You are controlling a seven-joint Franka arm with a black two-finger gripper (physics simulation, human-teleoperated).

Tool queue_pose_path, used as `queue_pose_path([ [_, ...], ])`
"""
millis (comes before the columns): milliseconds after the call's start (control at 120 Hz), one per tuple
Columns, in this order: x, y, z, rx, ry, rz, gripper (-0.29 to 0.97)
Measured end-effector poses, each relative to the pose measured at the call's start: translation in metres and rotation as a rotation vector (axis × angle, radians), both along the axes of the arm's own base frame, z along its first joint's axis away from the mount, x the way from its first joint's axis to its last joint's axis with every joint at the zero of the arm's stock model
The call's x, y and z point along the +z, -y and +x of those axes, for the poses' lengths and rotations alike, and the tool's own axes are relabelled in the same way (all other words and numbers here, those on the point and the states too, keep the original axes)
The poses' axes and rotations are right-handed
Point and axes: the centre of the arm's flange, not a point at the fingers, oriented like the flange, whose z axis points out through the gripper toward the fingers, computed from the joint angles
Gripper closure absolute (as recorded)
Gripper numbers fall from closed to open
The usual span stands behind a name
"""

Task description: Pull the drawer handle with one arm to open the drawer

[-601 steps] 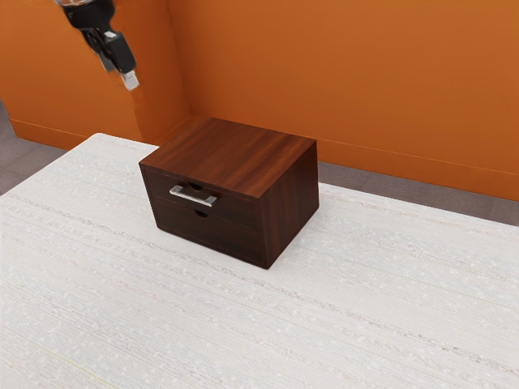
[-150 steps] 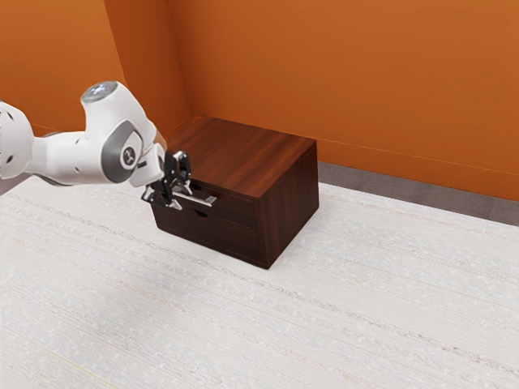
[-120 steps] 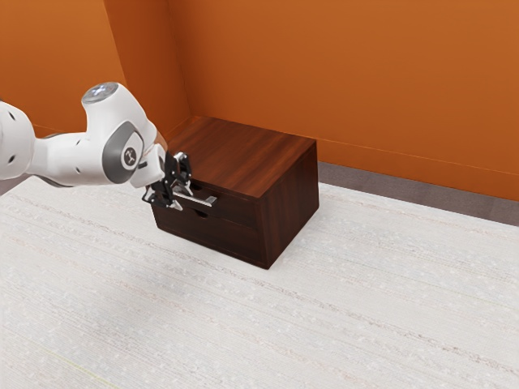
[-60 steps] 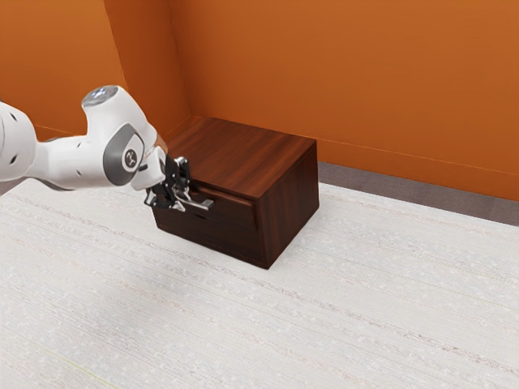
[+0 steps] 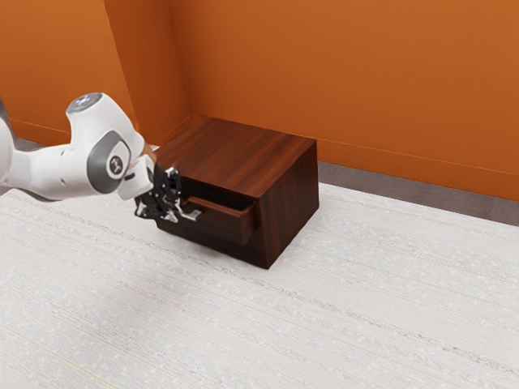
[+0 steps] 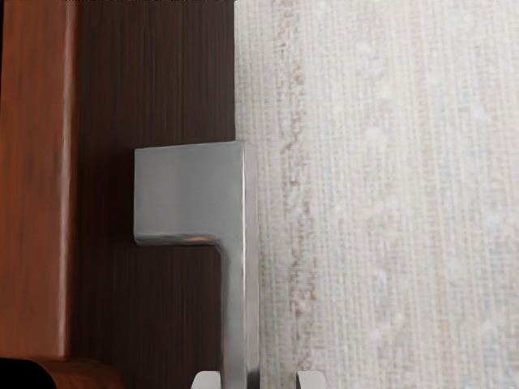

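A dark wooden cabinet (image 5: 243, 174) with two drawers stands on the pale table. Its upper drawer (image 5: 223, 219) sticks out some way from the cabinet front, toward the exterior view's left. My black gripper (image 5: 168, 207) is partly open around the drawer's silver bar handle (image 5: 188, 215), at the handle's end nearer the arm. In the wrist view the handle (image 6: 219, 219) runs along the dark drawer front (image 6: 154, 89), and two pale fingertips (image 6: 207, 379) stand on either side of the bar.
The white table (image 5: 324, 316) spreads wide in front of and beside the cabinet. Orange walls (image 5: 365, 73) rise behind it, close to the cabinet's back. The lower drawer (image 5: 215, 239) stays flush.
From high above at first, my arm came down and took hold of the handle. Over the last second it has drawn back toward the exterior view's left, sliding the upper drawer out.
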Motion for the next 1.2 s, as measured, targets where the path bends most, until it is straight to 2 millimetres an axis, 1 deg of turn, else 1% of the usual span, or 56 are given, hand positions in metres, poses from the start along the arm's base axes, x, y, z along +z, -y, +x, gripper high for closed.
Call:
queue_pose_path([
  [108,-0.001,0.000,-0.006,0.000,-0.005,-0.006,0.66],
  [592,0.007,0.001,-0.037,-0.004,-0.002,-0.040,0.65],
  [800,0.004,0.001,-0.042,-0.004,-0.010,-0.043,0.64],
  [950,0.004,-0.003,-0.050,0.004,-0.012,-0.052,0.65],
  [1200,0.007,-0.003,-0.064,0.006,-0.008,-0.070,0.65],
])
